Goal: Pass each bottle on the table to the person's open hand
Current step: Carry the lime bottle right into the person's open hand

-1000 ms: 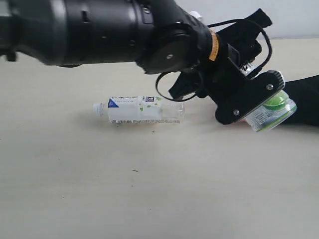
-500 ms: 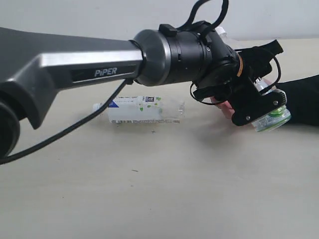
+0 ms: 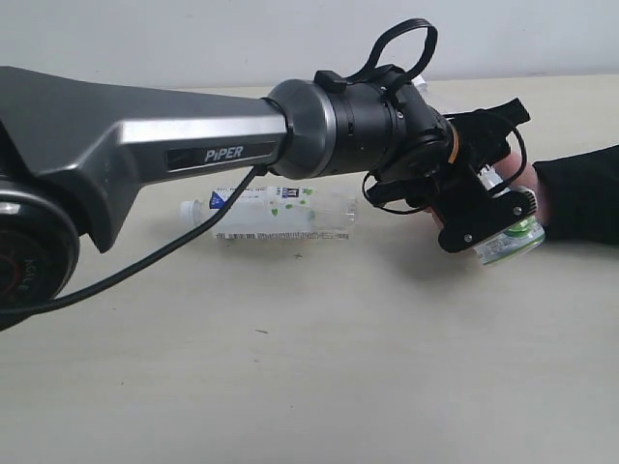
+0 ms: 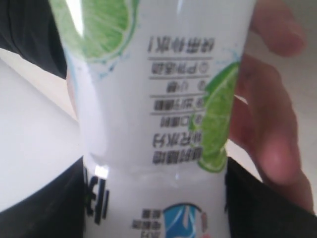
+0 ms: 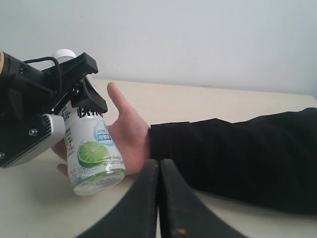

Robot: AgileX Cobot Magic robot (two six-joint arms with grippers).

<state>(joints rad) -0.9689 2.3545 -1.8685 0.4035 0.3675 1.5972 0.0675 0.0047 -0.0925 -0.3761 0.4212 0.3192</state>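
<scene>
My left gripper (image 3: 488, 208) reaches across to the right and is shut on a fat bottle (image 3: 508, 242) with a white-green lime label. The bottle rests against the person's open hand (image 3: 530, 188), which comes from a black sleeve (image 3: 580, 193). In the left wrist view the bottle (image 4: 163, 99) fills the frame between my black fingers (image 4: 39, 208), with the hand's fingers (image 4: 267, 124) curling behind it. The right wrist view shows the same bottle (image 5: 94, 153) in the palm (image 5: 126, 129). My right gripper (image 5: 158, 163) is shut on nothing. A slim white-labelled bottle (image 3: 276, 213) lies on the table (image 3: 290, 367). The pink-red bottle is out of view.
The left arm's thick grey link (image 3: 193, 145) spans the left and middle of the exterior view above the lying bottle. The black sleeve (image 5: 237, 153) lies across the table just beyond my right gripper. A pale wall (image 5: 198, 39) stands behind the table's far edge.
The left arm has swung back from the camera and carried the fat bottle slightly left and down. The sleeve and hand have come in closer around the bottle. The slim bottle has not moved.
</scene>
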